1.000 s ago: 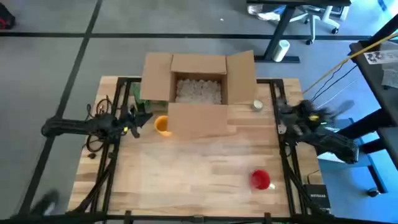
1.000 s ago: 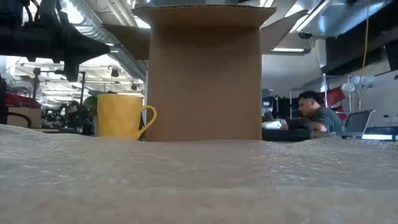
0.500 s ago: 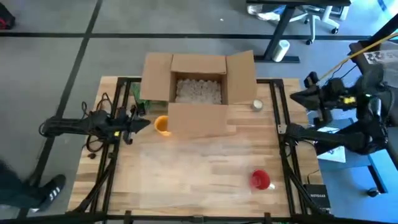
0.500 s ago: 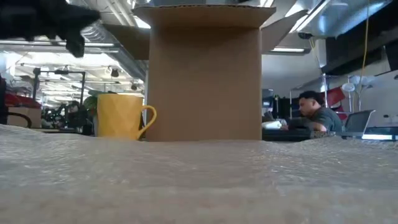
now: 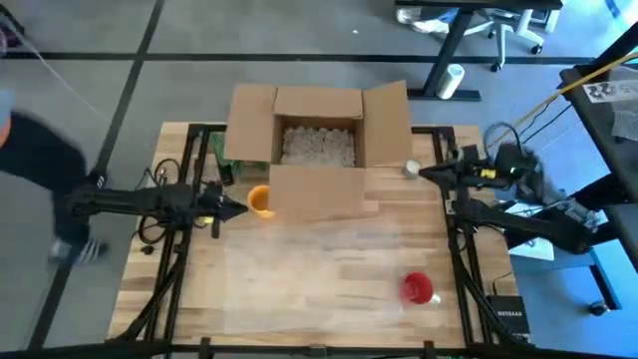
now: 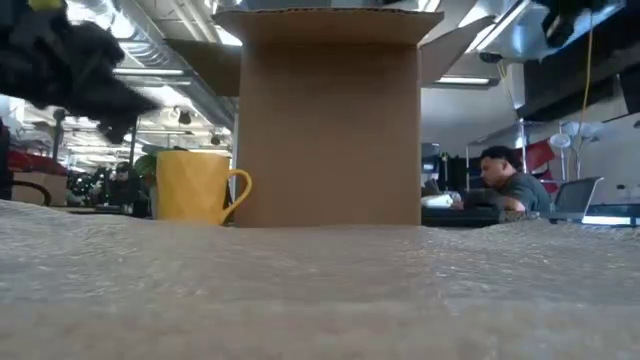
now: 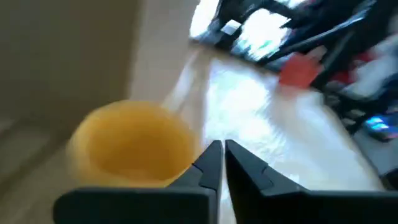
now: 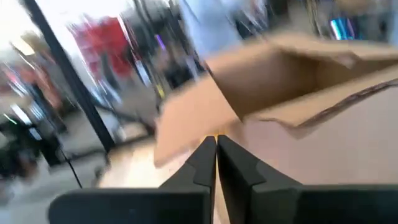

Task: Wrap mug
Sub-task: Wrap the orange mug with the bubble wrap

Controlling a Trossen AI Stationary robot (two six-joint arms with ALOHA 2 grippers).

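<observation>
You have a yellow mug (image 5: 259,200) beside a plain brown cardboard box (image 5: 319,150), whose filling (image 5: 319,146) looks off-white and pebbly; the desk (image 5: 329,289) is pale wood with long plank-like grain; a red object (image 5: 418,288) lies on it, and a clear bubbled sheet (image 5: 319,264) covers the middle; both arms are dark, with the left hand (image 5: 237,206) and right hand (image 5: 427,172) black; the floor (image 5: 100,80) is grey with darker lines.

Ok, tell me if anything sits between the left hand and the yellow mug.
Nothing visible does. The left hand is right beside the mug on its open side, fingers shut, with only bare table between them. The box stands on the mug's far side, out of the way.
</observation>
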